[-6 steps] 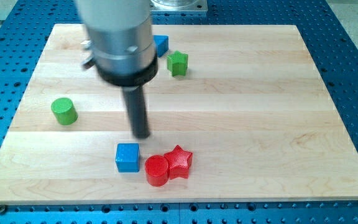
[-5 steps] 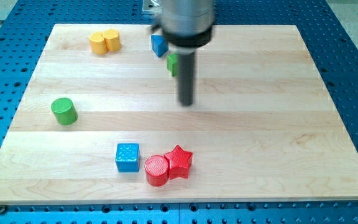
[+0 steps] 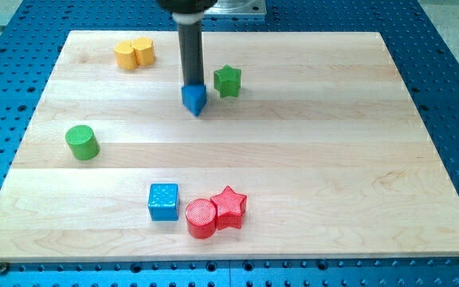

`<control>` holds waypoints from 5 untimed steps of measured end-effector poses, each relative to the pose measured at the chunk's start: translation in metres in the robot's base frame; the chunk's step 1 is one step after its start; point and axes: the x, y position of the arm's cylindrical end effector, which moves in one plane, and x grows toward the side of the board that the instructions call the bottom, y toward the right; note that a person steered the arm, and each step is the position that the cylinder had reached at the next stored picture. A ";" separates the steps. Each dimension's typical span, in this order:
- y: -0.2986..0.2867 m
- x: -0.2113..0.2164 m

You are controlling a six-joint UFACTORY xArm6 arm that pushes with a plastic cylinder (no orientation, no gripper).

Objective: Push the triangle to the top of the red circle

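A blue triangle (image 3: 195, 100) lies on the wooden board (image 3: 309, 151), above the board's middle. My tip (image 3: 192, 84) rests against the triangle's top side. The red circle (image 3: 201, 218) sits near the view's bottom, well below the triangle. A red star (image 3: 229, 207) touches the circle's right side. A blue square (image 3: 163, 201) sits just left of the circle.
A green star (image 3: 227, 81) lies just right of the triangle. A green cylinder (image 3: 81, 142) stands at the view's left. Two yellow blocks (image 3: 134, 53) sit together at the top left. A blue perforated table (image 3: 453, 96) surrounds the board.
My tip swung from the board's middle to the top, then came in behind the blue triangle. The triangle has slid down and a little left from its spot near the top edge.
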 end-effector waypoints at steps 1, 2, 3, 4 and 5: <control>-0.005 0.050; -0.005 0.041; 0.001 0.097; 0.003 0.150; -0.005 0.113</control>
